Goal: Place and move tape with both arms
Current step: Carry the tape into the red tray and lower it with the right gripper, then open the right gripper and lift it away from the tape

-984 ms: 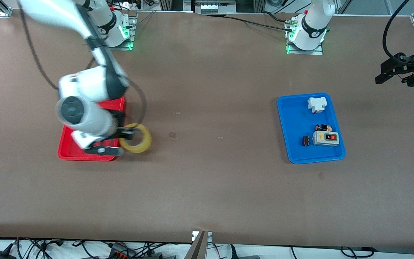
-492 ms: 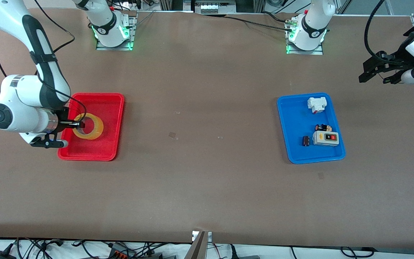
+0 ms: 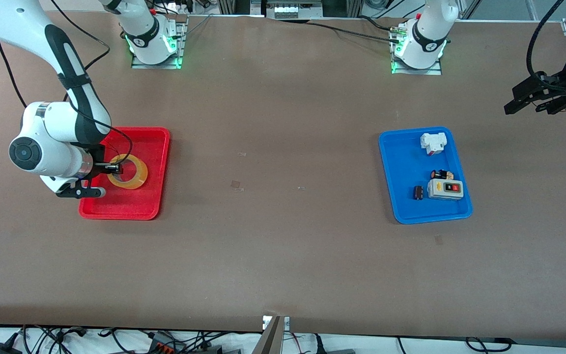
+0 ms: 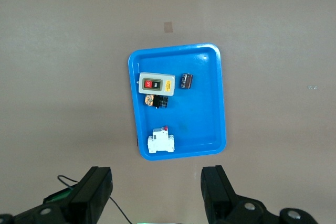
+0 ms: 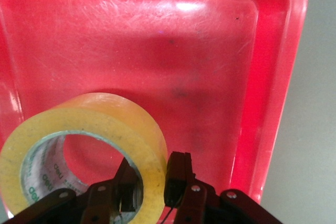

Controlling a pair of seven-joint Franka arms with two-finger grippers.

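The tape (image 3: 136, 183), a yellowish translucent ring, is over the red tray (image 3: 153, 147) at the right arm's end of the table. My right gripper (image 3: 116, 168) is shut on its wall, one finger in the hole and one outside. In the right wrist view the tape (image 5: 79, 121) is tilted over the tray floor (image 5: 199, 51), clamped in the right gripper (image 5: 155, 176). I cannot tell if it touches the tray. My left gripper (image 3: 526, 106) is open and empty in the air over bare table at the left arm's end, also in its wrist view (image 4: 155, 192).
A blue tray (image 3: 401, 162) toward the left arm's end holds a grey switch box (image 3: 445, 189), a white breaker (image 3: 433, 142) and small dark parts (image 3: 417, 192). It also shows in the left wrist view (image 4: 205, 103). Brown table lies between the trays.
The right gripper carried the tape from beside the red tray's centre-side edge to over the tray, then shifted slightly back toward the table's middle. The left gripper moved a little.
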